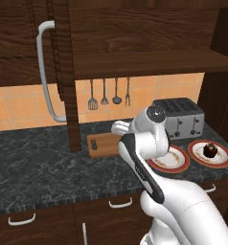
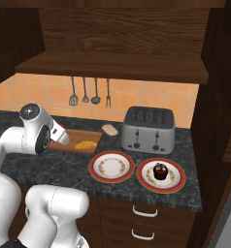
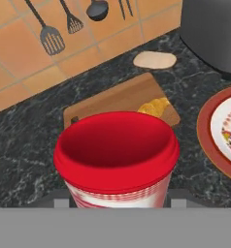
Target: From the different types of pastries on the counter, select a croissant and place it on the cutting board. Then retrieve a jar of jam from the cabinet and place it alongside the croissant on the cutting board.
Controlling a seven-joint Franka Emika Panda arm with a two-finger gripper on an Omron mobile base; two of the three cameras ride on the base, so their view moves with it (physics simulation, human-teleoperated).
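My gripper is shut on the jar of jam, whose red lid and pale band loom close in the hand view. Beyond the jar lies the brown cutting board with the golden croissant on its right end. In the right base view the gripper hovers over the near left end of the cutting board, with the croissant just to its right. The pale roll lies on the dark counter behind the board. The cupcake sits on a red-rimmed plate. The cabinet door stands open.
A silver toaster stands right of the board. An empty red-rimmed plate and the cupcake's plate lie in front of it. Utensils hang on the tiled wall. The open cabinet door juts out left of the board.
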